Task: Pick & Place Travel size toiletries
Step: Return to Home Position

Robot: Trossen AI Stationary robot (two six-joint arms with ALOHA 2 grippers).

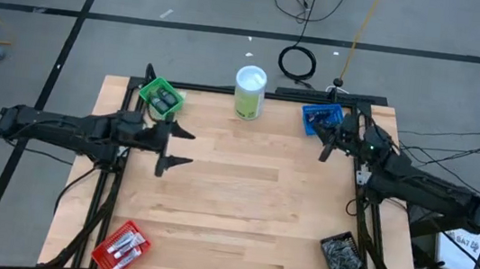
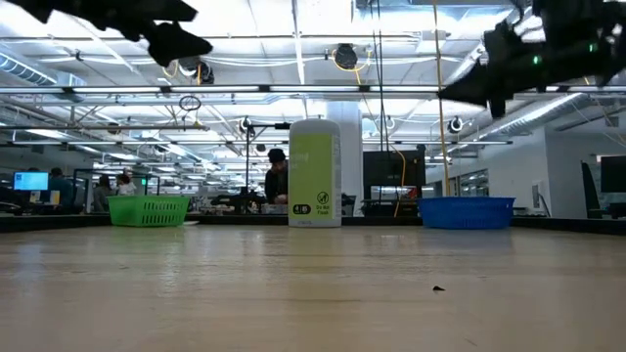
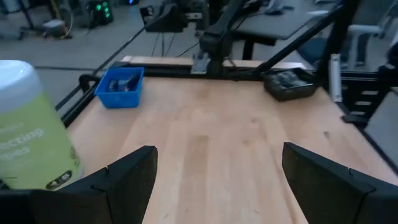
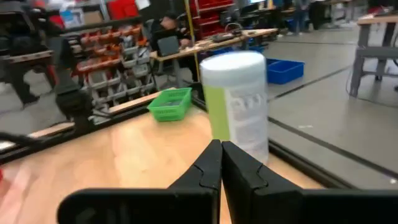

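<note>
Toiletries [image 1: 122, 248] lie sorted in corner bins: white tubes [image 1: 128, 245] in the red bin [image 1: 102, 255] near left, dark items [image 1: 166, 101] in the green bin [image 1: 148, 91] far left, blue tubes [image 1: 319, 118] in the blue bin [image 1: 306, 113] far right, silvery sachets [image 1: 343, 259] in the dark bin [image 1: 327, 246] near right. The left gripper [image 1: 186, 147] hangs spread left of centre; the right gripper [image 4: 221, 148], pressed together and empty, hovers beside the blue bin. Homing well probably means lifting first, then drawing back clear of rims and the canister [image 1: 249, 92].

Bright, even overhead light; soft shadows.
</note>
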